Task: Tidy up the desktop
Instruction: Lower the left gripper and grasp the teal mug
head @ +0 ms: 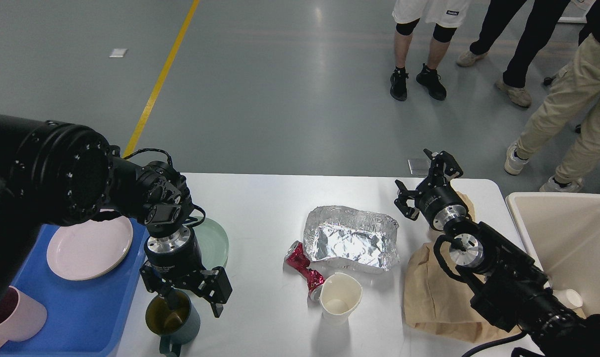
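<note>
The white desktop (260,208) holds dishes and litter. My left gripper (195,305) is open and points down at the dark teal mug (173,322) near the front edge. One finger (173,299) is at the mug's mouth and the other hangs just outside its right wall. A pale green plate (215,240) lies behind the mug, partly hidden by my wrist. My right gripper (421,179) is open and empty above the far right of the desktop, beyond a brown paper bag (436,292).
A blue tray (82,312) at the left carries a pink plate (89,245) and a pink mug (10,315). A foil container (352,238), a crushed red can (305,270) and a white paper cup (339,297) lie mid-table. A beige bin (568,238) stands right. People stand beyond the table.
</note>
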Tool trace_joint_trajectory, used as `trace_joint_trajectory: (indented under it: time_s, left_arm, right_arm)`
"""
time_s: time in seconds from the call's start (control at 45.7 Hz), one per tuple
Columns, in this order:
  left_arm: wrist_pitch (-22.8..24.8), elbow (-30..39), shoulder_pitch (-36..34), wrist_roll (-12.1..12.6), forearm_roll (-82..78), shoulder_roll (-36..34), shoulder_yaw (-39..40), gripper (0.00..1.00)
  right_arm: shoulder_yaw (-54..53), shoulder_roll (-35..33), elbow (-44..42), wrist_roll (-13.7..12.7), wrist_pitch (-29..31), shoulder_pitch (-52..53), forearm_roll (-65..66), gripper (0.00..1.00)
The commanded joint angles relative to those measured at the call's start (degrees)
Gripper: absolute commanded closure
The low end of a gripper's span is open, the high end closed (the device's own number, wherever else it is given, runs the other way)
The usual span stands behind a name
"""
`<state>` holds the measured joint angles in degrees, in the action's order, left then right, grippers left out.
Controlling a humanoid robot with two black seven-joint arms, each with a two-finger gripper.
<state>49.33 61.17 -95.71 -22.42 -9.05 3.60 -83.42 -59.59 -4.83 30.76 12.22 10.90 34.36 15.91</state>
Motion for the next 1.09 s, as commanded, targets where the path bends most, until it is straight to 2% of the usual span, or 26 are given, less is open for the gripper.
trace_joint_trajectory:
  time_s: [0.0, 0.175, 0.328, 0.854, 1.007, 1.073]
  left_arm:
    - [0.9, -0.2, 0.8, 0.1, 0.0, 0.0, -0.3, 0.04]
    - [0.2, -1.7, 3.2, 1.7, 0.0, 0.0, 0.0, 0.04]
    - [-0.5, -4.7, 5.8, 1.7, 0.0, 0.0, 0.3, 0.04]
    - [-8.3, -5.1, 8.6, 1.8, 0.0, 0.0, 0.8, 0.04]
    - [-10.0, -5.1, 9.0, 1.8, 0.1, 0.0, 0.8, 0.13]
    - [-9.7, -5.1, 9.0, 1.7, 0.1, 0.0, 0.8, 0.24]
  right_arm:
    - [0.0, 0.0, 0.0, 0.0, 0.0, 0.0, 0.0, 0.00]
    - [0.0, 0.0, 0.0, 0.0, 0.0, 0.0, 0.0, 0.00]
    - [0.0, 0.0, 0.0, 0.0, 0.0, 0.0, 0.0, 0.00]
    - [0.0, 0.0, 0.0, 0.0, 0.0, 0.0, 0.0, 0.00]
    - [0.0, 0.0, 0.0, 0.0, 0.0, 0.0, 0.0, 0.00]
    - [0.0, 0.0, 0.0, 0.0, 0.0, 0.0, 0.0, 0.00]
